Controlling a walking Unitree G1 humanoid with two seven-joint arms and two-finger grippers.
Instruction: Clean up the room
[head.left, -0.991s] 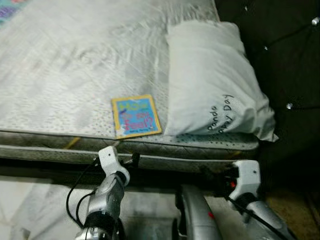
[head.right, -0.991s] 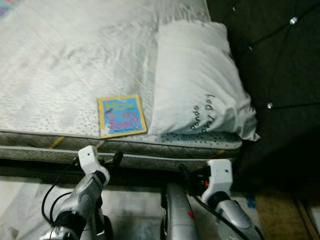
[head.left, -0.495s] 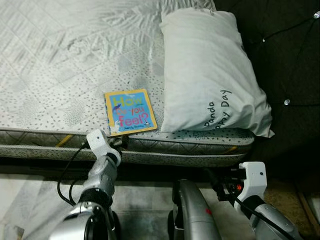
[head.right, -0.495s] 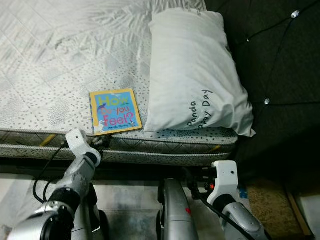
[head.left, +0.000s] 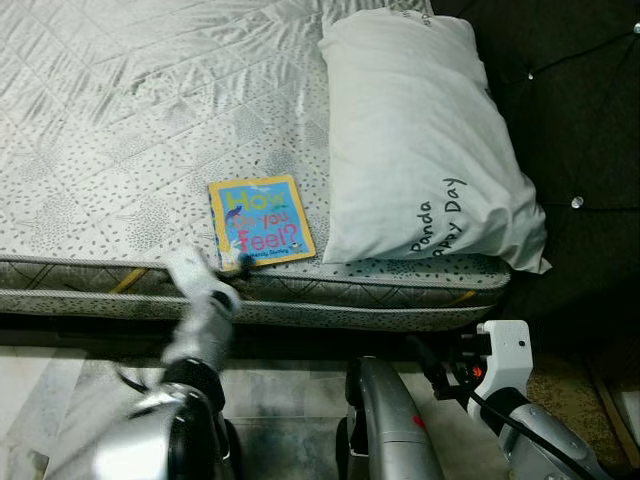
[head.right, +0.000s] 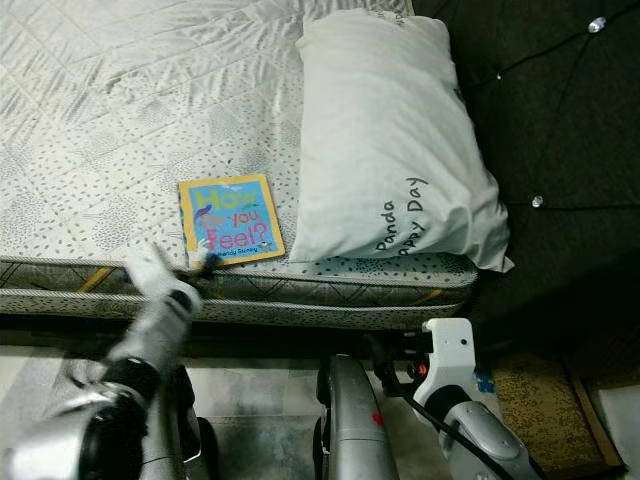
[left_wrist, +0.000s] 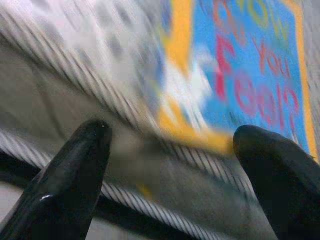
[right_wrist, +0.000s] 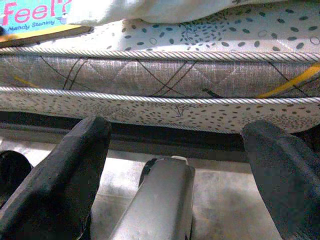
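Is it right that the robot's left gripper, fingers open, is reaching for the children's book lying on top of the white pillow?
Not quite: the book lies on the mattress beside the pillow, not on it, as the left eye view shows. The open left gripper is indeed at its near edge.

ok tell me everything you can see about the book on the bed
The book is a thin, square picture book with a yellow border and a blue cover reading "How do you Feel?" in coloured letters. It lies flat and closed, face up, on the mattress near its front edge, turned slightly askew. The pillow lies just to its right, close to or meeting its edge. The left gripper, fingers open, is at the book's near edge; the blur hides any contact.
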